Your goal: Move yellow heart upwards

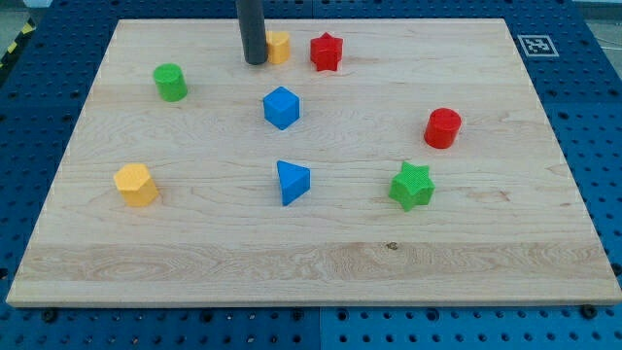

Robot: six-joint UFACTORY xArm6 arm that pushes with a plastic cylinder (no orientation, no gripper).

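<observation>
The yellow heart point(280, 46) lies near the view's top edge of the wooden board point(321, 253), partly hidden by my rod. My tip point(256, 62) rests on the board just to the left of the heart, touching or nearly touching its left side. A red star point(327, 52) lies close to the heart's right.
A green cylinder point(170, 82) is at the upper left. A blue cube-like block point(281, 107) is below the tip. A blue triangle point(292, 182) is at the centre. A yellow hexagon point(135, 184) is at the lower left. A green star point(412, 186) and a red cylinder point(442, 127) are on the right.
</observation>
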